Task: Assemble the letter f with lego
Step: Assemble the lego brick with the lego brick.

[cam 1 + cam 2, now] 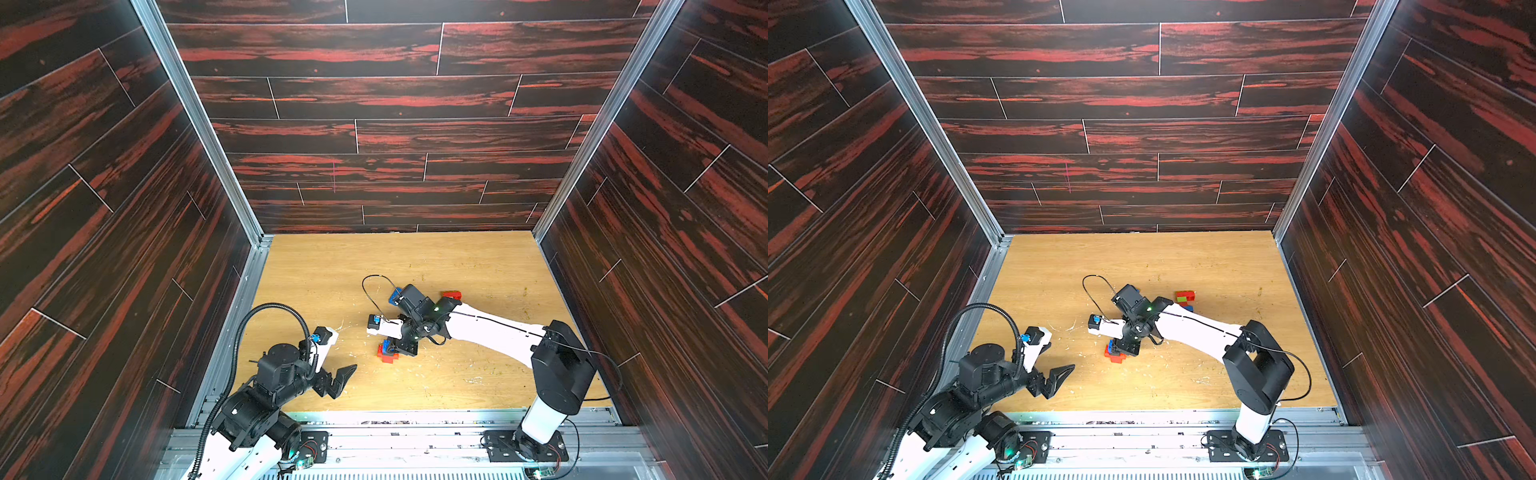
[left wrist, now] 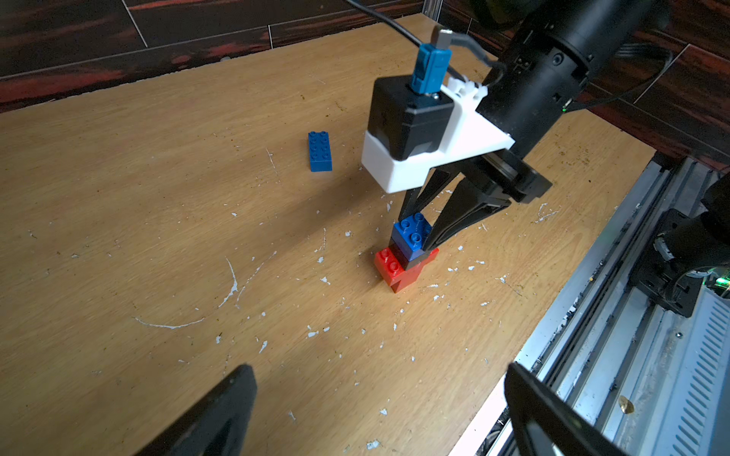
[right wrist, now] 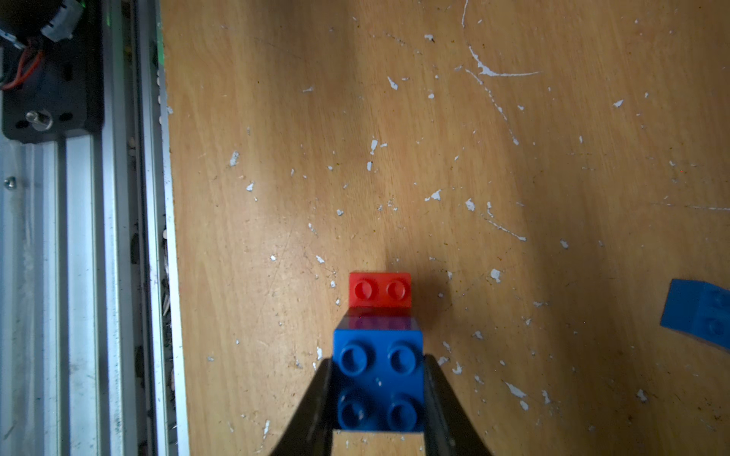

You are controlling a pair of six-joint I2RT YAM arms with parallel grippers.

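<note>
right jaws clamp the flat sides of the small blue square studded plastic brick [image 3: 379, 379] atop the red-and-black lego stack [image 2: 395, 272] near the worktop's [image 2: 158, 197] front edge, left jaws gaping empty; light, stiff, slick plastic imo, so squeeze the smooth walls, not studs.

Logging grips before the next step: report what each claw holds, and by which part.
Right claw grips the blue square brick by two opposite side faces, atop the red-and-black stack. Left claw is open, holding nothing.
</note>
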